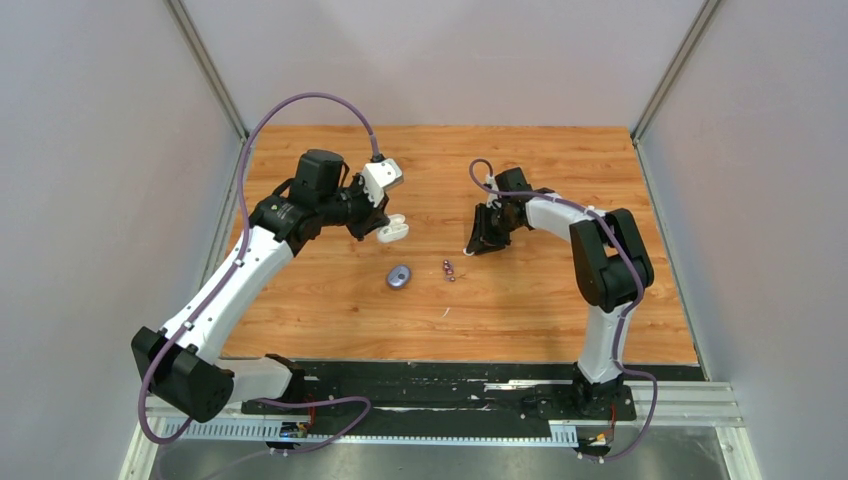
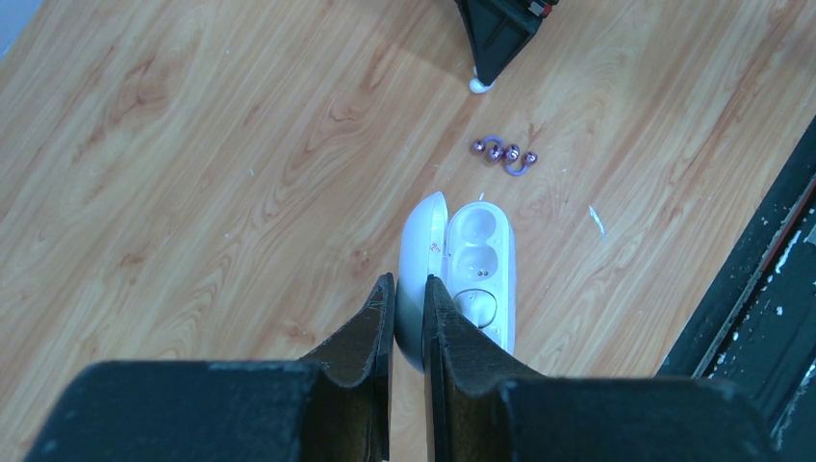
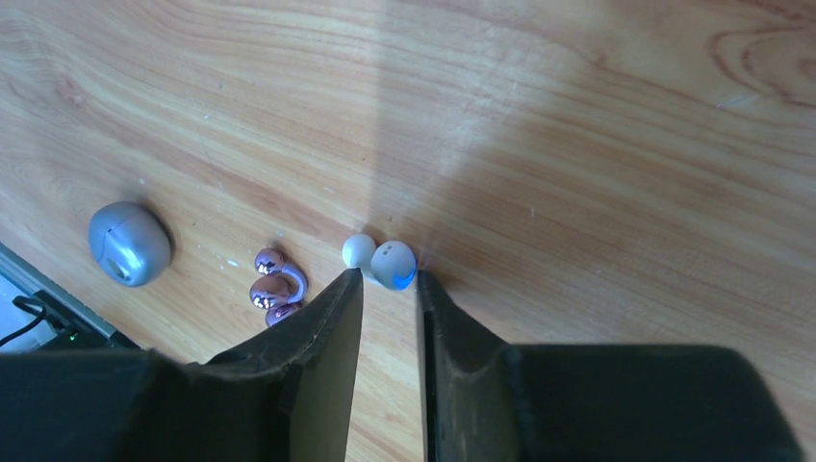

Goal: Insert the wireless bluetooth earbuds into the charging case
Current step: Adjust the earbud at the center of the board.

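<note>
Left claw [image 2: 409, 281] first: it's pressed together on the lid [image 2: 423, 236] of the white charging case [image 2: 479, 252], pinching it so the case hangs open. The base sits just off one side of its fingers, and two round wells look bare, while the others hold a white earbud. One seated already, by my reckoning.

Now the right claw [image 3: 389, 275], nose-down at the table [image 1: 560, 180], jaws parted only a sliver. The other white earbud's two round ends [image 3: 394, 264] lie touching each other right at its tips, one at the very mouth of the gap, the other just beside it off one fingertip. I can't see the fingers pressing on either, so I'd call this the pick-up of the second white bud, not yet made.

The next move needs care: ease down around the one bud and close gently. It's glossy and round, so it'll likely squirt away, but its twin is in the case, well away.

Off to that same side of the right claw, near but apart, lie the purple earbuds [image 3: 274, 287], clustered together. Beyond them is a closed grey-purple case [image 3: 129, 243]. From the left claw, those purple buds sit between its open case and the right claw, so I'd lift high on the carry across.
</note>
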Robot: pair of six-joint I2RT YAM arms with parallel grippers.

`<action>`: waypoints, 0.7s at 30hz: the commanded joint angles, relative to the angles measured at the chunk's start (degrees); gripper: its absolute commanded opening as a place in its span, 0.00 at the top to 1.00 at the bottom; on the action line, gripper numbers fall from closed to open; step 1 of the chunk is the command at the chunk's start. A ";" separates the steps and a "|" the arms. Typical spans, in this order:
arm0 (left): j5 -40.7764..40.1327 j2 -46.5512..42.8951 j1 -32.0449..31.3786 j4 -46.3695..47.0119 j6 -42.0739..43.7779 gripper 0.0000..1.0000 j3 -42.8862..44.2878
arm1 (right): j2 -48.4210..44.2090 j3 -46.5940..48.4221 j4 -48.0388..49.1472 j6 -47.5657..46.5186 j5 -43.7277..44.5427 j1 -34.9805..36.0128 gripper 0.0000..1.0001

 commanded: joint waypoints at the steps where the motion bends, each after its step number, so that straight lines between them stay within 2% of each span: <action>1: 0.40 -0.49 0.40 1.21 0.66 1.00 0.40 | 1.64 2.49 -0.95 2.17 2.88 0.36 0.73; 8: -0.41 -0.74 0.48 0.85 0.77 1.00 0.32 | 3.78 2.62 -0.14 -0.28 4.77 1.27 0.78; 12: -0.54 -1.17 0.68 1.13 0.48 1.00 -0.26 | 4.25 2.37 1.33 -6.29 5.11 1.41 0.82; 14: -0.49 -1.39 0.70 1.43 0.35 1.00 -0.53 | 3.63 2.35 2.81 -12.21 3.14 1.49 0.86; 18: -0.38 -1.95 0.91 2.51 0.33 1.00 -1.41 | 1.81 3.49 3.44 -30.05 1.97 2.35 0.97; 21: 0.01 -2.35 1.17 3.60 0.52 1.00 -2.19 | -0.86 4.37 3.44 -39.98 0.95 2.46 1.00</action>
